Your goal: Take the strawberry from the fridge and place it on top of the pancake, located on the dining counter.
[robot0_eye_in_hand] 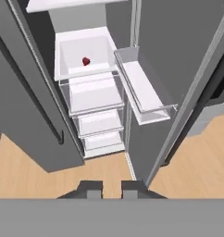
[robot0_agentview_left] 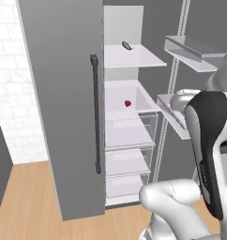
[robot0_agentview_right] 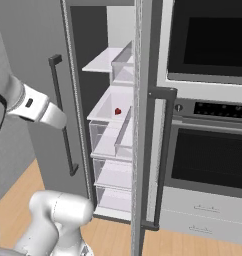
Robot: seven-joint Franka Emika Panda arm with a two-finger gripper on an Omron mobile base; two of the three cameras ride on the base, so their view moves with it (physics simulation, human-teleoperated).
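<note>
The fridge stands with its left door shut and its right door swung open. The strawberry, tiny and bright red, lies alone on the white middle shelf, towards the front. My gripper hangs well in front of the fridge opening and above the shelf's level, far from the berry. Its two dark fingertips stand a little apart with nothing between them. The pancake and the dining counter are out of view.
A small dark object lies on the upper shelf. Clear drawers stack below the strawberry's shelf. Door bins jut from the open door on the right. A black-fronted oven stands beyond that door. The floor is wood.
</note>
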